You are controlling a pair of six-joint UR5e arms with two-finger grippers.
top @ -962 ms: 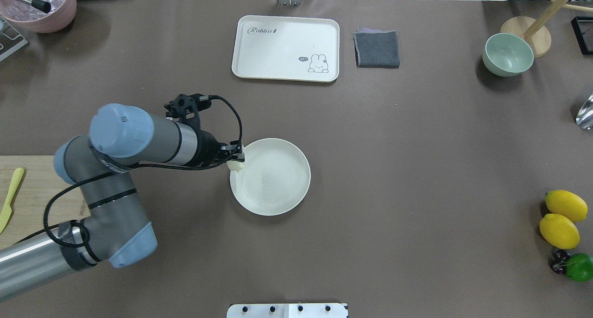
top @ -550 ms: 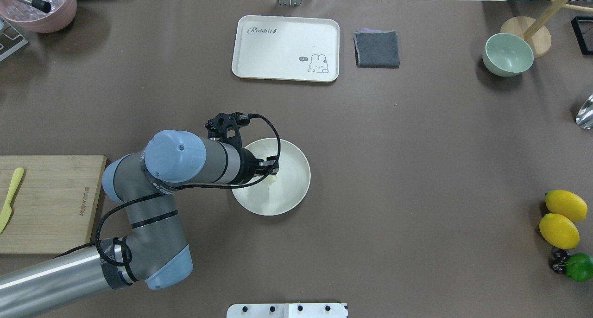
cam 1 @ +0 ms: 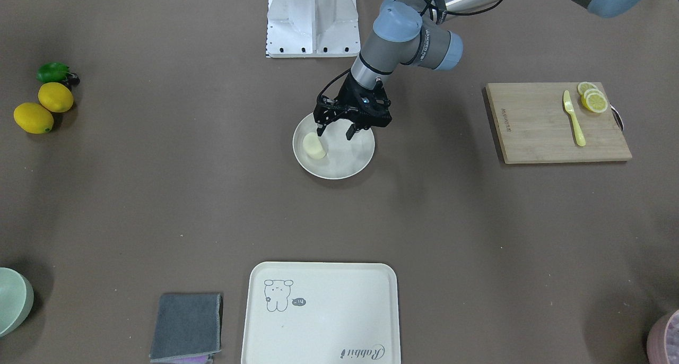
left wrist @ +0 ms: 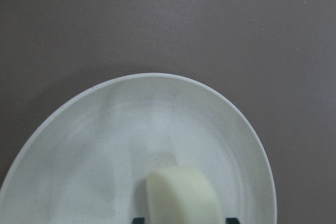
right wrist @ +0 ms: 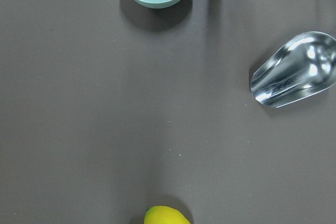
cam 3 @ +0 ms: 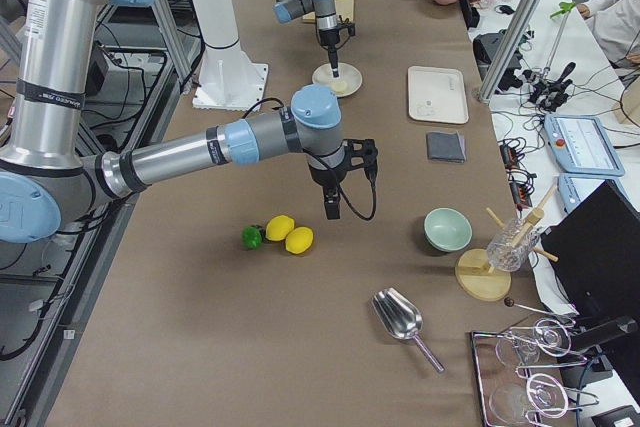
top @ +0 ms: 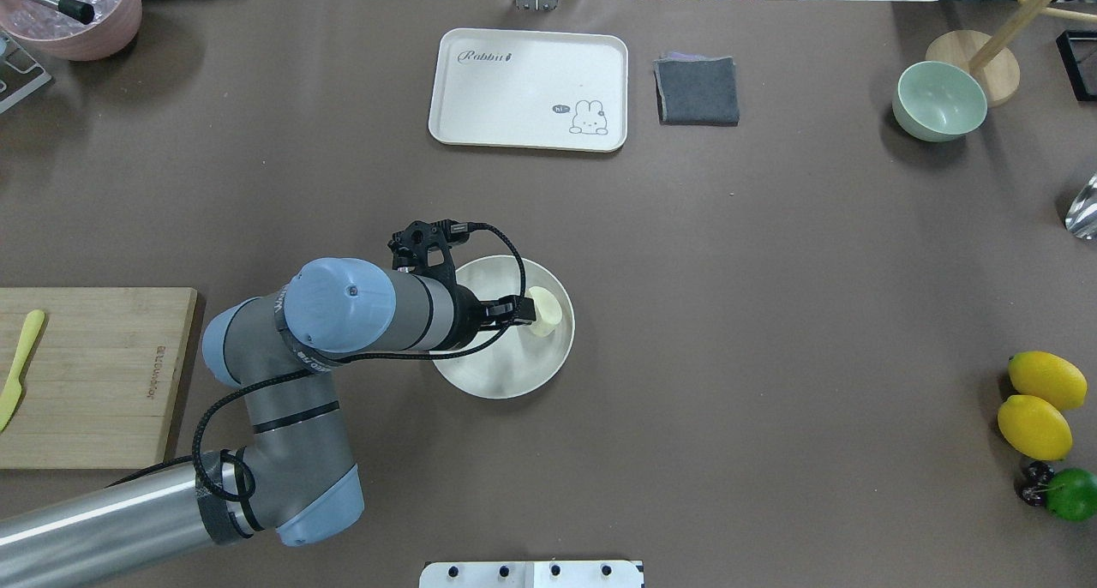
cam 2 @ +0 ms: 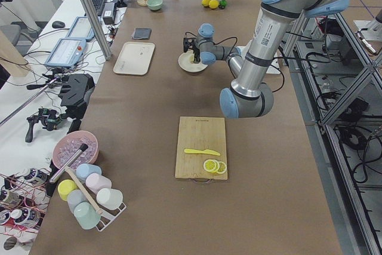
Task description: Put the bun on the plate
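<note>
The bun [top: 543, 310], a small pale cream lump, lies on the right part of the round cream plate [top: 497, 374]. From across the table the bun [cam 1: 314, 146] rests on the plate [cam 1: 345, 167] just under one finger. My left gripper [cam 1: 334, 133] hovers over the plate with its fingers spread open, and the bun sits free of them. In the left wrist view the bun [left wrist: 181, 195] fills the bottom centre over the plate [left wrist: 131, 129]. My right gripper [cam 3: 330, 209] shows only in the exterior right view, near the lemons; I cannot tell whether it is open or shut.
A rabbit-print tray [top: 528, 89] and a grey cloth [top: 697, 91] lie at the far side. A green bowl [top: 939, 101], a metal scoop [right wrist: 294, 69] and two lemons [top: 1041, 399] are on the right. A cutting board [top: 94, 374] with a knife is on the left.
My left arm swung right across the plate carrying the bun from the left rim. The gripper has opened, and the bun now rests on the plate's right part.
</note>
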